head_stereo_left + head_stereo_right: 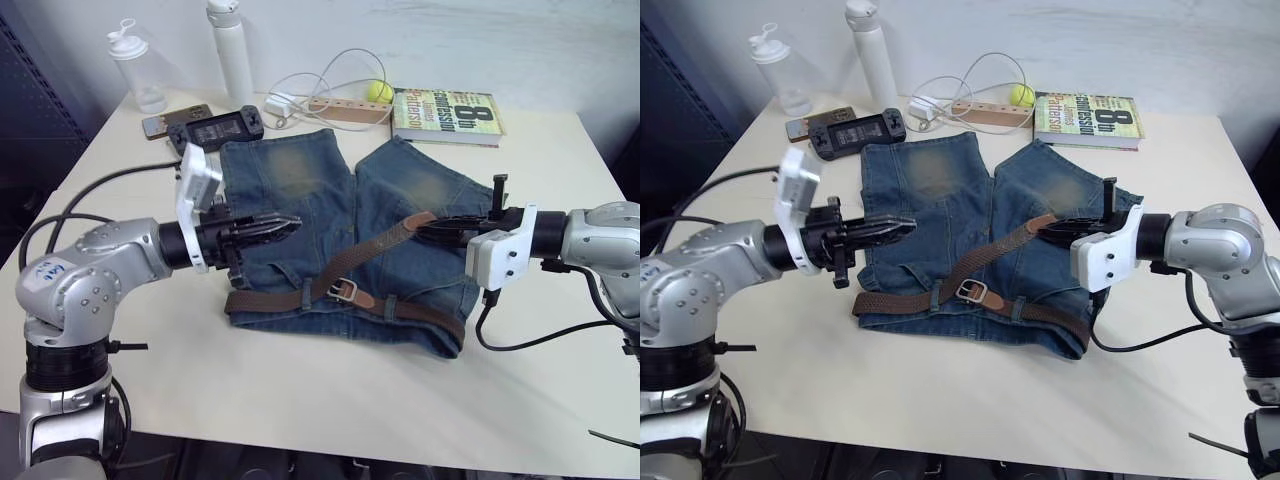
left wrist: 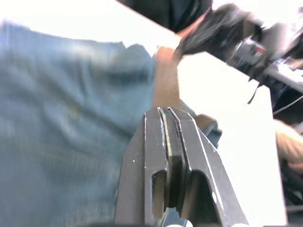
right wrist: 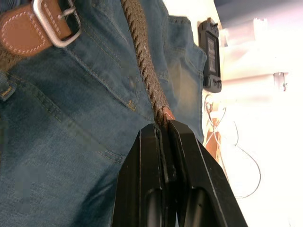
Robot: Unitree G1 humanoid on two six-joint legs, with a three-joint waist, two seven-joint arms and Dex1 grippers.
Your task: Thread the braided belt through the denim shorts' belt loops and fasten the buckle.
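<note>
Your left gripper (image 1: 290, 224) hovers over the left leg of the denim shorts (image 1: 300, 190), its fingers pressed together with nothing between them. The shorts lie flat on the white table (image 1: 300, 390), waistband toward you. Along that waistband the braided belt (image 1: 340, 268) runs under the belt loops (image 1: 306, 294), and the buckle (image 1: 345, 291) sits near the middle, with the strap passing beside it. From there the free end climbs diagonally across the right leg — its tan tip is pinched in your right gripper (image 1: 424, 228), held just above the denim. Behind the shorts you have a handheld game console (image 1: 215, 127), a white cable (image 1: 330, 85), and a book (image 1: 445, 115) at the far right.
</note>
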